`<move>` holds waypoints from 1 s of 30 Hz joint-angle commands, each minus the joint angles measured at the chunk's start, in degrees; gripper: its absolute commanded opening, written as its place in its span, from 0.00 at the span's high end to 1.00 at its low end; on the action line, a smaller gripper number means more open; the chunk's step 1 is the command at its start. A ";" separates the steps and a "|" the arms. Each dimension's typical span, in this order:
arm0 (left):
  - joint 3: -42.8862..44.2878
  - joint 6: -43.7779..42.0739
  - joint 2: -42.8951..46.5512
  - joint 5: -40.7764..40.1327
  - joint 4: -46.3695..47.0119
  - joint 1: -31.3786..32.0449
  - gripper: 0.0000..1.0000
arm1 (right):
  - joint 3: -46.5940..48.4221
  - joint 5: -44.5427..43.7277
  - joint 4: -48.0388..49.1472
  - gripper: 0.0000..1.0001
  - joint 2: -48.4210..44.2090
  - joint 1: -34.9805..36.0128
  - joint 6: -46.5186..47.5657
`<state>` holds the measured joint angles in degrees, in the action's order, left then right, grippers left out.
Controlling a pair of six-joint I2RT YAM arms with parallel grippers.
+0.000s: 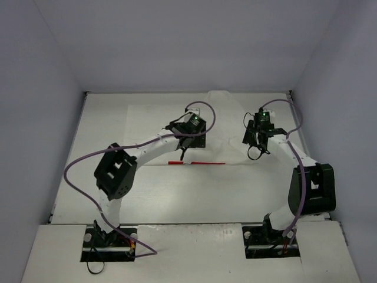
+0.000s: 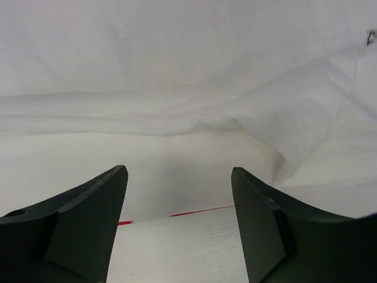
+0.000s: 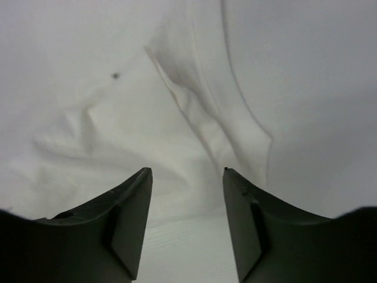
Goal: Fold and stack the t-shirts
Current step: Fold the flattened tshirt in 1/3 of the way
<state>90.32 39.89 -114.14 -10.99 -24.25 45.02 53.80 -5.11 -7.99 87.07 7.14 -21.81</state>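
The white t-shirt [image 1: 227, 127] lies spread across the far middle of the table. A thin strip of its red print [image 1: 197, 163] shows along its near edge. My left gripper [image 1: 184, 154] is open and empty, low over that near edge. In the left wrist view the t-shirt [image 2: 177, 88] fills the frame, and the red strip [image 2: 200, 210] runs between the fingers of the left gripper [image 2: 179, 171]. My right gripper [image 1: 254, 152] is open and empty over the t-shirt's right side. In the right wrist view, a creased fold of the t-shirt [image 3: 200, 112] lies just beyond the right gripper [image 3: 185, 171].
The white table [image 1: 88, 188] is boxed in by pale walls at the left, back and right. Both arm bases [image 1: 109, 242] sit at the near edge, with purple cables looping off the arms. A small dark speck [image 3: 115, 75] marks the cloth.
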 commanded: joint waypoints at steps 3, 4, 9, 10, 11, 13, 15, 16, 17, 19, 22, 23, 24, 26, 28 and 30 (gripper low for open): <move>-2.89 -9.50 10.61 -2.26 -0.71 -8.90 0.42 | 10.98 1.53 1.57 0.82 2.23 -0.28 8.02; -3.78 -10.24 10.53 -1.45 -0.64 -9.42 0.47 | 11.65 2.71 1.65 0.89 3.05 -0.21 8.61; -6.09 -11.25 10.00 5.46 3.61 -9.16 0.83 | 14.98 6.38 2.15 1.00 7.98 -0.19 9.27; -6.24 -11.04 9.71 6.00 4.55 -8.98 0.89 | 15.16 6.85 2.56 1.00 8.81 -0.16 9.32; -6.19 -10.90 9.21 6.71 4.83 -8.88 0.93 | 15.44 7.40 2.93 1.00 9.26 -0.13 9.38; -5.40 -10.33 7.81 8.37 5.67 -8.40 0.99 | 15.96 8.76 3.94 1.00 11.39 -0.12 9.58; -4.93 -10.19 7.17 10.18 6.41 -8.14 1.00 | 16.31 9.28 4.50 1.00 13.11 -0.13 9.76; -4.64 -10.12 6.72 10.79 7.06 -7.73 1.00 | 16.52 10.01 4.94 1.00 13.83 -0.17 9.76; -4.46 -10.06 6.13 10.99 7.41 -7.49 1.00 | 16.73 10.51 5.22 1.00 14.35 -0.11 9.94; -3.65 -9.58 4.56 12.52 7.73 -7.40 1.00 | 17.04 10.78 5.42 1.00 15.42 -0.10 9.94; -1.49 -8.62 1.34 14.44 7.87 -7.29 1.00 | 16.82 10.77 5.87 1.00 16.43 -0.02 9.99; -1.03 -8.47 0.72 14.66 8.11 -7.28 1.00 | 16.58 10.68 6.02 1.00 16.41 0.03 10.03; -0.56 -8.28 -0.03 15.01 8.50 -7.31 1.00 | 16.46 10.50 6.05 1.00 16.42 0.07 10.03; 0.64 -7.70 -1.49 15.99 8.82 -7.31 1.00 | 16.22 10.29 6.23 1.00 16.57 0.00 10.01; 1.48 -7.24 -1.94 16.95 8.15 -7.23 1.00 | 15.97 10.17 6.16 1.00 16.64 -0.02 9.92; 1.59 -5.63 -1.47 17.90 8.56 -7.20 1.00 | 15.87 10.10 6.15 1.00 16.63 0.07 9.85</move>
<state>88.49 31.69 -118.35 4.31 -18.28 37.82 67.83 4.84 -3.74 104.57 7.16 -12.71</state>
